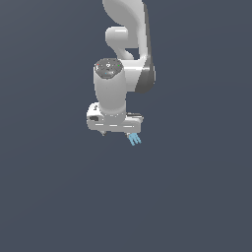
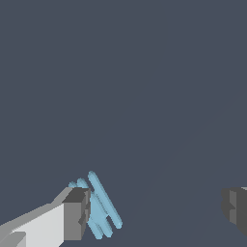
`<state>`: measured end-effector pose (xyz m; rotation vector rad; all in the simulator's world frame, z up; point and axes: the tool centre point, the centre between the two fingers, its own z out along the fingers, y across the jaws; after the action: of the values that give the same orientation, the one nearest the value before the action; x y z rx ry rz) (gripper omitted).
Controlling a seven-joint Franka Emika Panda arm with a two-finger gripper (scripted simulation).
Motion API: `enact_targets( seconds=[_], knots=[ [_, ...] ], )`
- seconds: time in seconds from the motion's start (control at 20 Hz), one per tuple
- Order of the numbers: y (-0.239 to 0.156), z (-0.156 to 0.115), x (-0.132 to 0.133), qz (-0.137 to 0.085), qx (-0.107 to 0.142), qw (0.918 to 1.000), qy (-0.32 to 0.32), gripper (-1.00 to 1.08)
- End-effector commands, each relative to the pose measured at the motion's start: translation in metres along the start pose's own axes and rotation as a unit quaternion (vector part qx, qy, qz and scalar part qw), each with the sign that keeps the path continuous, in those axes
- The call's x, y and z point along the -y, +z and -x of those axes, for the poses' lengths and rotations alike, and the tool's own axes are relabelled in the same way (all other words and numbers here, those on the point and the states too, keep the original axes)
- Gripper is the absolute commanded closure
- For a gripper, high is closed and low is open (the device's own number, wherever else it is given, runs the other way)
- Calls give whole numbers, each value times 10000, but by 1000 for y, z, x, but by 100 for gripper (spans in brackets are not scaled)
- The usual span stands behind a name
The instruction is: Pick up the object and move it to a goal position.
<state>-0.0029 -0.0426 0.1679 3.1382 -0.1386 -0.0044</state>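
I read the object (image 2: 102,208) as a tiny light-blue piece made of 3 short parallel bars, slightly translucent, sitting tilted. In the wrist view it lies beyond 1 grey fingertip (image 2: 77,214), partly hidden behind it; the other fingertip (image 2: 235,207) stands well apart across a broad gap. So the gripper (image 2: 157,212) is spread wide, clamping nothing. From the exterior view I see the object (image 1: 134,139) poking out just below the gripper (image 1: 118,132) toward the exterior view's right. Surroundings are plain dark grey-blue. I see no containers.
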Motion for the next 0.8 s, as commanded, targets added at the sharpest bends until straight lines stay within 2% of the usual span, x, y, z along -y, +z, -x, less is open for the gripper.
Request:
enact_targets(
  seconds=[0.0,0.15,0.45,0.75],
  knots=[
    [0,0,0,0,0,10000,0,-92],
    [0,-1,-5,2,2,10000,35,-92],
    [0,-4,-32,12,10,9996,265,-92],
    [1,-4,-31,13,10,9997,246,-92]
  ],
)
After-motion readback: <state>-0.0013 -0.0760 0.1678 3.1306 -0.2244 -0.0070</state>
